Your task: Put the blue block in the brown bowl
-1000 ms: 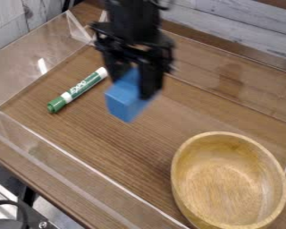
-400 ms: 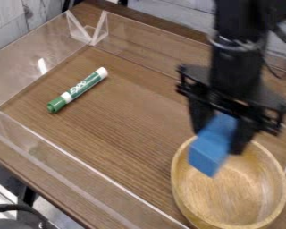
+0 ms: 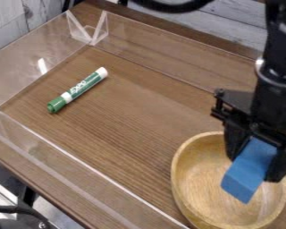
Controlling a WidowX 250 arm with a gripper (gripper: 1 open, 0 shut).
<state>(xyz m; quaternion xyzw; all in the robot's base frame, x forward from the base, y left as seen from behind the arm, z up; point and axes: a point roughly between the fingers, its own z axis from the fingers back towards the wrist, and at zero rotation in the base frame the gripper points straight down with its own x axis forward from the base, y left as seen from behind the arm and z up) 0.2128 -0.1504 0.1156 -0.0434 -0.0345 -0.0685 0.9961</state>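
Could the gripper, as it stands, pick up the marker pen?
Probably not: the gripper is shut on the blue block over the brown bowl, though nothing blocks the marker pen.

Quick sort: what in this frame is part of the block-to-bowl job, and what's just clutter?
Job:
- blue block, held in the shut tool over the bowl
- brown bowl, lower right

Lying about:
- marker, flat on the table, left, apart from the bowl
- clear walls around the table
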